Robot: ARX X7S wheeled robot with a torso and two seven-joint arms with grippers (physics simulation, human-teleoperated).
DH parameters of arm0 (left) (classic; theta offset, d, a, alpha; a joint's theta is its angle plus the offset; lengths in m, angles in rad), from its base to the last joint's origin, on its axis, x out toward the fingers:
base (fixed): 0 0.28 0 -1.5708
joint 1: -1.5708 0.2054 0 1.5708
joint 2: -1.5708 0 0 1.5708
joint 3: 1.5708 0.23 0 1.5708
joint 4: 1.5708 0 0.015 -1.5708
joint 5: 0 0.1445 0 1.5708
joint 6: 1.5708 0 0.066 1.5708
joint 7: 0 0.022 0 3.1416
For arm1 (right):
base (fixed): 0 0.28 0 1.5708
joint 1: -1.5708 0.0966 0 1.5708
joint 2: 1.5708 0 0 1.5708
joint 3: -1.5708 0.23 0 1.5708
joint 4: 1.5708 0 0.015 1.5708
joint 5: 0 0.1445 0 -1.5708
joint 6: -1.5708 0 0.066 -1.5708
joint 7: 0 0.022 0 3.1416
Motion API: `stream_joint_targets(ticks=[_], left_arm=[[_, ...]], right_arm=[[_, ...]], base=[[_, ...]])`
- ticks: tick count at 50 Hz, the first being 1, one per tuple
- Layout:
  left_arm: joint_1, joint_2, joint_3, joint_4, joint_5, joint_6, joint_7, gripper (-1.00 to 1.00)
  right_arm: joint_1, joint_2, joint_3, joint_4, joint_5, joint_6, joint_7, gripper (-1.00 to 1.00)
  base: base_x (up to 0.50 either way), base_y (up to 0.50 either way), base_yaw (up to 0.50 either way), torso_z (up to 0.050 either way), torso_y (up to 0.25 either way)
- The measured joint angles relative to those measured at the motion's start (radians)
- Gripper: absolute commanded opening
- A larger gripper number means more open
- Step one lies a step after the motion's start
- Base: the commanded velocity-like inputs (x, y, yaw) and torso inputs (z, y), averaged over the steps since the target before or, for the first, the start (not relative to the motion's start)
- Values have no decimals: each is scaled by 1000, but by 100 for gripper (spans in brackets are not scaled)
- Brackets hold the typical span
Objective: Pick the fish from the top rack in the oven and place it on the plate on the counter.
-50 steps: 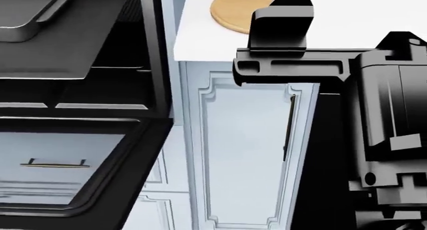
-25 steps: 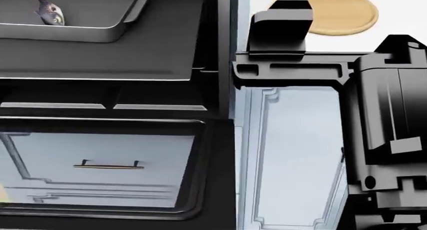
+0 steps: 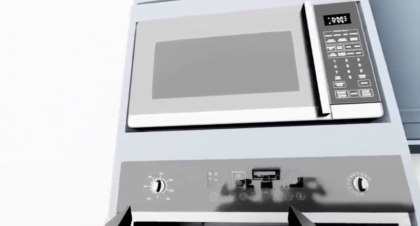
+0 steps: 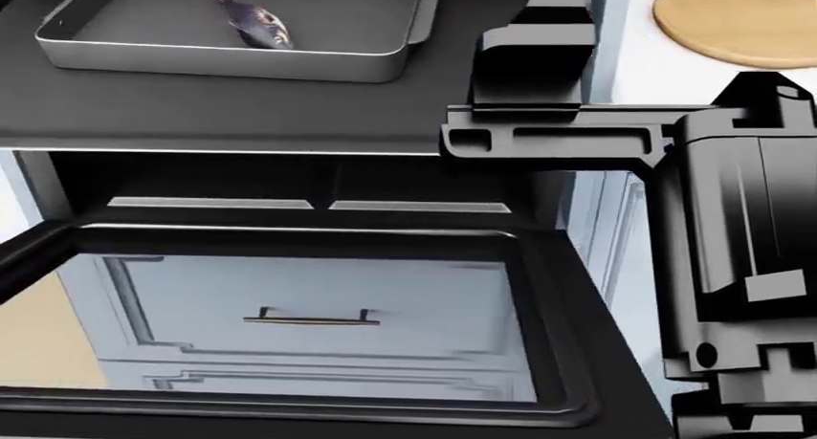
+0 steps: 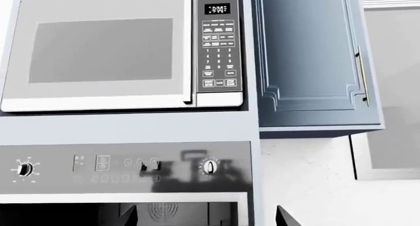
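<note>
Right hand (image 4: 530, 28): only its dark body shows in the head view, so grip state cannot be told; left hand not seen. Fish (image 4: 255, 21) lies in the tray (image 4: 230, 61) on the pulled-out rack (image 4: 230, 123), well apart from the plate (image 4: 740, 23). Judged light, slick, tapered; grasp across mid-body.

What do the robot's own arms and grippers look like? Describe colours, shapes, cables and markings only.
The right arm is all black: blocky, angular housings with stepped edges, rectangular recesses and a small round hole. No cables or markings show. Of the left gripper and right gripper only dark, wedge-shaped fingertips show. The left arm is out of view.
</note>
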Motion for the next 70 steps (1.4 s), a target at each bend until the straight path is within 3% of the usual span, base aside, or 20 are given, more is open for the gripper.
stream_joint_targets(ticks=[26, 34, 70], left_arm=[[18, -34, 33, -31, -41, 58, -51, 100], [20, -42, 36, -35, -50, 67, -63, 100], [1, -62, 35, -38, -119, 71, -115, 100]], right_arm=[[-41, 34, -46, 17, -29, -82, -8, 100], [-47, 41, -52, 17, -30, -105, -6, 100], [-37, 65, -52, 34, 38, -134, 48, 100]], base=[[-1, 500, 0, 0, 0], [19, 0, 0, 0, 0], [444, -69, 0, 0, 0]])
